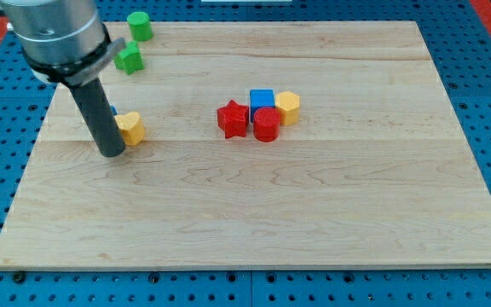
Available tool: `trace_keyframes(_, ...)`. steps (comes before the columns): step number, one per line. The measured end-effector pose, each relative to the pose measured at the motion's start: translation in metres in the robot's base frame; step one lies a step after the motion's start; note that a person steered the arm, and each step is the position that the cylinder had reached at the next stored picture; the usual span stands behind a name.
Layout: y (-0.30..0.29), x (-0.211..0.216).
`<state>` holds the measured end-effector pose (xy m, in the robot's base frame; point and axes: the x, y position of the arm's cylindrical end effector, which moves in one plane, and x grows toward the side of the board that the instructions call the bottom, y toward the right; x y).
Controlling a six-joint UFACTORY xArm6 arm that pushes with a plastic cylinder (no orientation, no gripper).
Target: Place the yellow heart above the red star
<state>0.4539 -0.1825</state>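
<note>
The rod's tip (112,152) touches the yellow heart's (131,128) left side; the red star (233,118) sits far right. It grips nothing.

No text, label, number or sign can be read anywhere here.

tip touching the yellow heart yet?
Touching. The camera view shows my tip pressed against the left side of the yellow heart, with no board visible between them.
</note>
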Motion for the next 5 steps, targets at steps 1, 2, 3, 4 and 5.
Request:
trace_keyframes(1, 0.017, -0.039)
trace_keyframes(2, 0.05, -0.063)
trace_keyframes(3, 0.053, -0.057)
trace_keyframes(4, 0.032, -0.057)
trace_keyframes(5, 0.039, -0.098)
